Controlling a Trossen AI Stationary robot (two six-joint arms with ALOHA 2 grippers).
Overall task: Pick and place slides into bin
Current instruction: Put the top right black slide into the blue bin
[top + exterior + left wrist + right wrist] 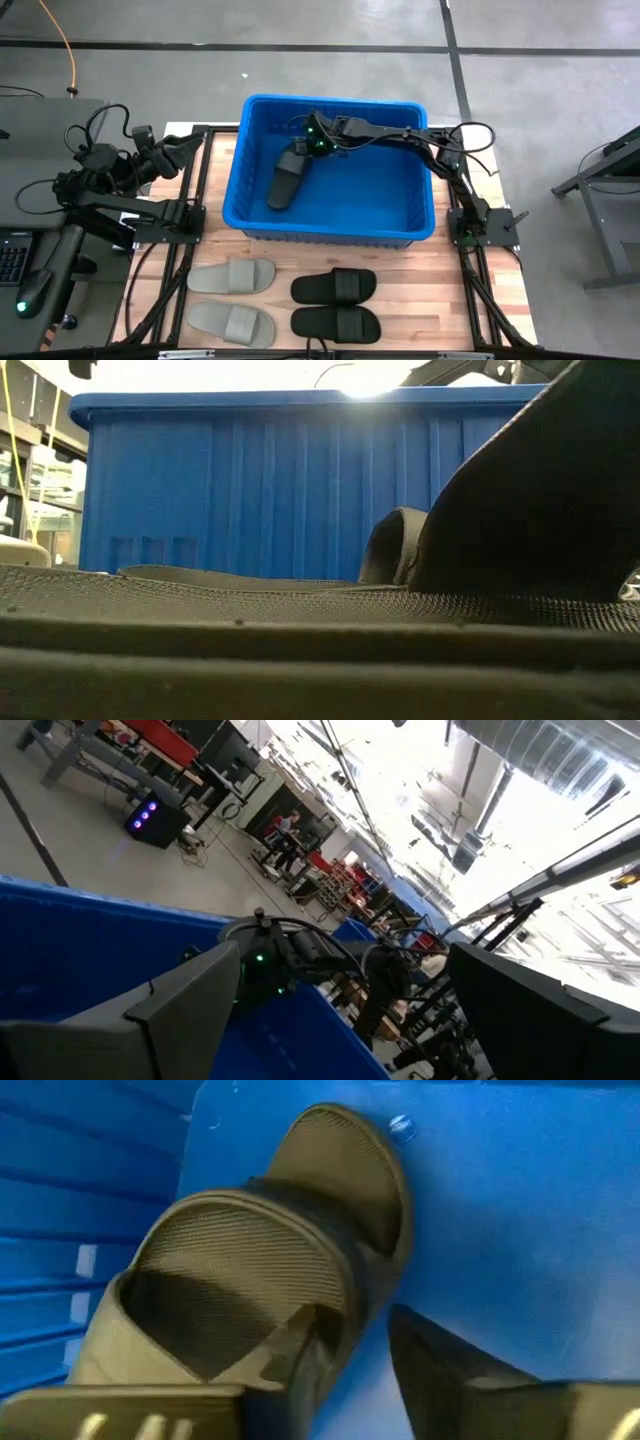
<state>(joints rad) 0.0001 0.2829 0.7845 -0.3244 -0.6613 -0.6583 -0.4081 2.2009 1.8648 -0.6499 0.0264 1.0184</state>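
A black slide (285, 182) lies inside the blue bin (420, 215), sole down on the floor near its left wall. My right gripper (316, 146) reaches down into the bin over the slide's far end, fingers apart, with bare blue floor showing between them (370, 1350). Two light grey slides (231, 276) (231, 322) and two black slides (335, 287) (336, 323) lie flat on the wooden table in front of the bin. My left gripper (186, 150) hangs open, level, left of the bin (60, 940). My right gripper comes slanting down from the table's right. One finger (300, 1355) stands at the side edge of the slide's strap (335, 1285); the other (450, 1375) is over bare bin floor. Whether the first finger touches the strap cannot be told. The slide rests on the bin floor.
The bin fills the table's far middle. In the low view a black slide (520, 500) sits right in front of the camera, with the bin's ribbed wall (250, 490) behind it. Metal frame rails (200, 200) run along both table sides.
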